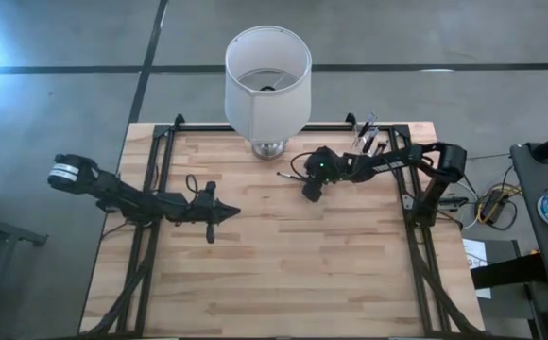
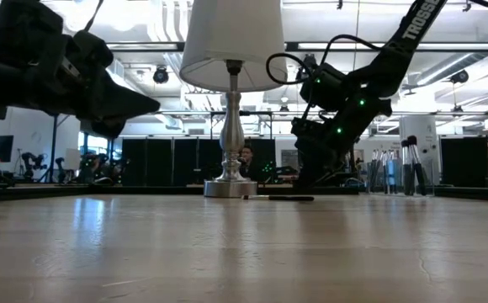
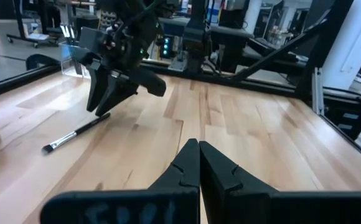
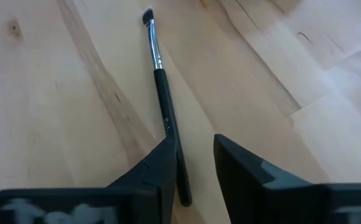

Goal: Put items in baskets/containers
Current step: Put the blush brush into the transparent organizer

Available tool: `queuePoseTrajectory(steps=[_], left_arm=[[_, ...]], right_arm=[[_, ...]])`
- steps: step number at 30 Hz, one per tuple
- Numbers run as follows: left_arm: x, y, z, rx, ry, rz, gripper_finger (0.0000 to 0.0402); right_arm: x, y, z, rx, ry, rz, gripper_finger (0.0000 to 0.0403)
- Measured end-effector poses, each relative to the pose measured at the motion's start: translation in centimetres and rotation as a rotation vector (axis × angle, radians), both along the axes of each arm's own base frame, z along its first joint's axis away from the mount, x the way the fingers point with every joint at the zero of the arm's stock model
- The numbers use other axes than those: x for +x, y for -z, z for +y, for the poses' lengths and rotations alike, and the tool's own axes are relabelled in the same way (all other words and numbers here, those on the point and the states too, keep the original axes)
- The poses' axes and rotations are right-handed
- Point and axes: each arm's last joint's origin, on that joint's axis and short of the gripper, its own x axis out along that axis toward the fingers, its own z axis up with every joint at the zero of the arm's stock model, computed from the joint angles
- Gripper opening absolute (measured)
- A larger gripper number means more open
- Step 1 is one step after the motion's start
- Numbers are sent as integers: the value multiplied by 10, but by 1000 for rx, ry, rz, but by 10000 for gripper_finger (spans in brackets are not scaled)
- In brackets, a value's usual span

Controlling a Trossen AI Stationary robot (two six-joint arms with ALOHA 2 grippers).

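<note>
Now | right gripper (image 4: 193,163): parted, astride brush (image 4: 164,102) handle | left gripper (image 3: 198,163): clenched, empty

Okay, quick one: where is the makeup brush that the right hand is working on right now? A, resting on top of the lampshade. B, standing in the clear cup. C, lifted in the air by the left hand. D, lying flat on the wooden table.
D: the makeup brush lies flat on the wooden table, its handle end running between the parted fingers of the right hand, with the left hand shut and empty farther off.
</note>
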Motion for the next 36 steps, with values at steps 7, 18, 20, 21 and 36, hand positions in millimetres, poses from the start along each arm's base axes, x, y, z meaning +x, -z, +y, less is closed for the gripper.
queuePoseTrajectory(steps=[7, 18, 20, 21, 36], left_arm=[[8, 1, -1, 3, 0, 19, 0], [13, 3, -2, 8, 1, 37, 0], [12, 3, -2, 8, 1, 37, 0], [12, 3, -2, 8, 1, 36, 0], [12, 1, -1, -25, -17, 16, 0]], right_arm=[[-2, 3, 2, 22, 5, 23, 96], [-5, 6, 4, 48, -4, 29, 119], [-6, 7, 4, 49, -4, 32, 113], [-6, 7, 4, 49, -4, 33, 109], [-11, 11, 6, 54, 7, 36, 18]])
